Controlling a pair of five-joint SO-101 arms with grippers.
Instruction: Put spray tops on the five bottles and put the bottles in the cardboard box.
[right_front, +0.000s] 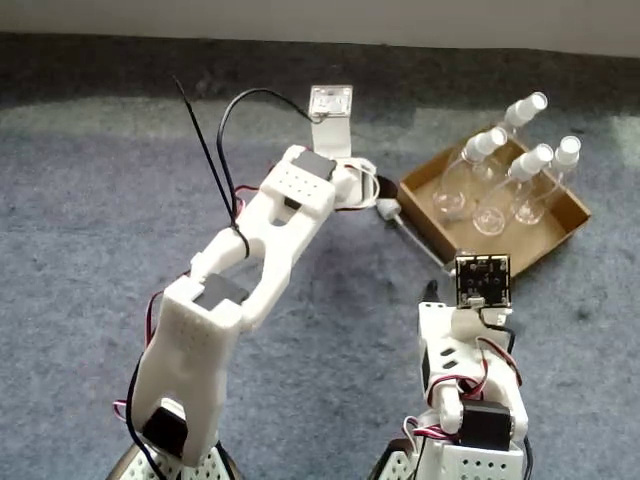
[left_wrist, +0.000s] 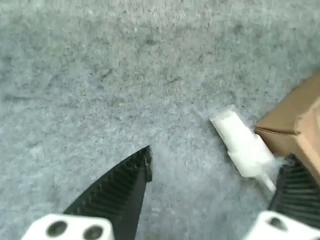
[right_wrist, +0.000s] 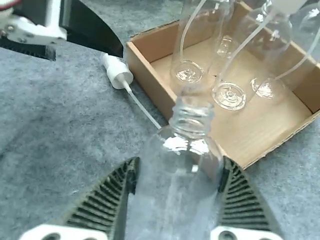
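Note:
My left gripper (left_wrist: 218, 156) is open and low over the carpet, with a loose white spray top (left_wrist: 242, 145) lying between its fingers, nearer one of them. In the high view this gripper (right_front: 372, 190) is just left of the spray top (right_front: 388, 210), whose thin tube runs along the cardboard box (right_front: 425, 225). My right gripper (right_wrist: 180, 165) is shut on a clear bottle (right_wrist: 192, 125) with a bare threaded neck, held near the box's (right_wrist: 150, 85) front wall. Several clear bottles (right_front: 520, 170) with spray tops stand leaning inside the box.
A small white camera bracket (right_front: 331, 115) is fixed to the left gripper. The right arm's base (right_front: 470, 400) is at the front edge, well in front of the box. Open carpet stretches to the left.

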